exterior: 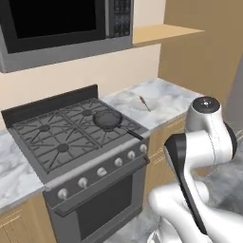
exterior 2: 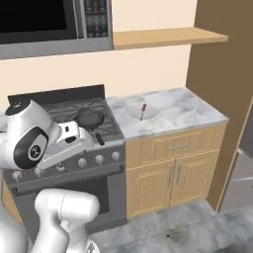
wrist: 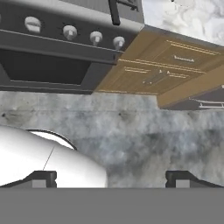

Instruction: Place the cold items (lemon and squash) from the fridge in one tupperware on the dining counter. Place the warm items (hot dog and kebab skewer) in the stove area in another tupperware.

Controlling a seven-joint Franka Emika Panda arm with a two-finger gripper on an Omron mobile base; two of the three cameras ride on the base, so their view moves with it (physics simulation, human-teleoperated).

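The robot is standing in front of the stove (exterior: 71, 137), and nothing warm is being carried yet: the gripper (wrist: 111, 179) is hanging high over the floor with its jaws spread wide and nothing between them, seen in the hand view facing the oven front and cabinet doors. The kebab skewer (exterior: 144, 103) is lying on the marble counter (exterior: 175, 99) just right of the stove, seemingly inside a pale shallow dish or container (too faint to confirm which). Its long axis is running diagonally across the counter, the red end pointing toward the back wall and the thin end toward the counter's front edge. A dark pan (exterior: 108, 118) is sitting on the front right burner, its handle pointing toward the knobs. I am judging the warm half of the task as barely begun.
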